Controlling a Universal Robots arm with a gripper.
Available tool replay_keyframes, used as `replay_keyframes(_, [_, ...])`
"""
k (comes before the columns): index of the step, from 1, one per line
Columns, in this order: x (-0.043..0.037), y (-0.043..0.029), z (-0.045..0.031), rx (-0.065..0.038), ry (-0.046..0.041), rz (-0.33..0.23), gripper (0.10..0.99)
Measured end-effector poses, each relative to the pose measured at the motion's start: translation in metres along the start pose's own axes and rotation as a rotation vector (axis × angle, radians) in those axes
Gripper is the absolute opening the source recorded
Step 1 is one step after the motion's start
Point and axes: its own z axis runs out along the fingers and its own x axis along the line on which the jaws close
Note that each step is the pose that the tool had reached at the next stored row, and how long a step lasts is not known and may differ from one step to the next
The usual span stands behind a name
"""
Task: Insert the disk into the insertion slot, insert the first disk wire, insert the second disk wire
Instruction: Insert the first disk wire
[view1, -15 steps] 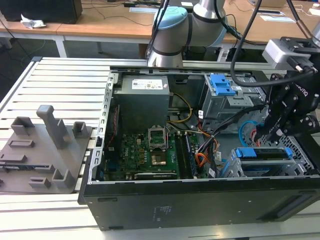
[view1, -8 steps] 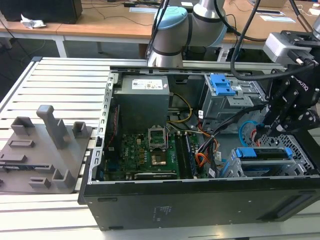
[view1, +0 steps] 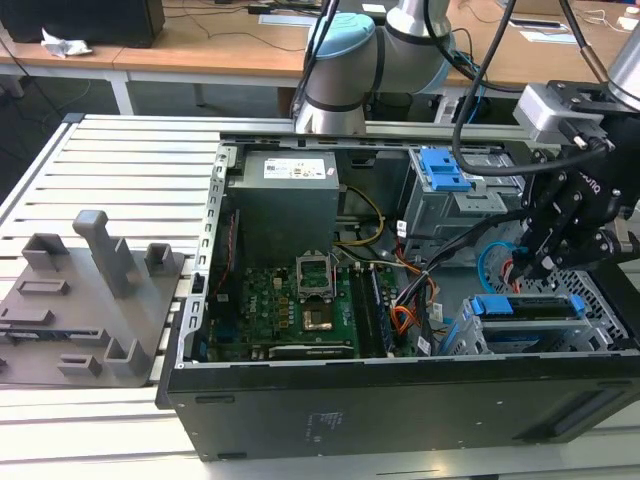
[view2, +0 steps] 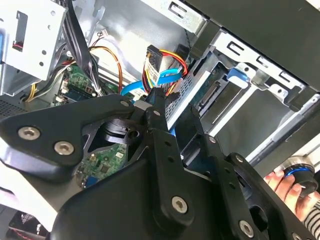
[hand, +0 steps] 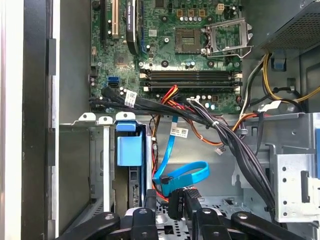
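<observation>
Disk sits in the insertion slot, blue frame up, long axis approx 9-to-3 in the exterior view. Gripper hangs just above it, so the disk lies at approx 6 o'clock from the jaws. Jaws part open around the black power plug w/ red-yellow-black wires; I judge it not yet gripped. Blue data cable loops beside the plug. Disk's rear port is near the plug but apart from it, so the power wire looks not yet seated.
</observation>
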Motion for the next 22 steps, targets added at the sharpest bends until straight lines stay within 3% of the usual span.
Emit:
replay_keyframes(3, [0.0001, 0.0, 0.0002, 0.0, 0.0, 0.0, 0.361])
replay_keyframes(6, [0.0001, 0.0, 0.0004, 0.0, -0.0002, 0.0, 0.176])
replay_keyframes(12, [0.0001, -0.0008, 0.0006, 0.0, -0.0003, 0.0, 0.176])
replay_keyframes(16, [-0.0013, -0.0147, -0.0002, -0.004, -0.0001, 0.0, 0.176])
replay_keyframes(22, [-0.0009, -0.0166, -0.0003, -0.004, 0.0, 0.0, 0.176])
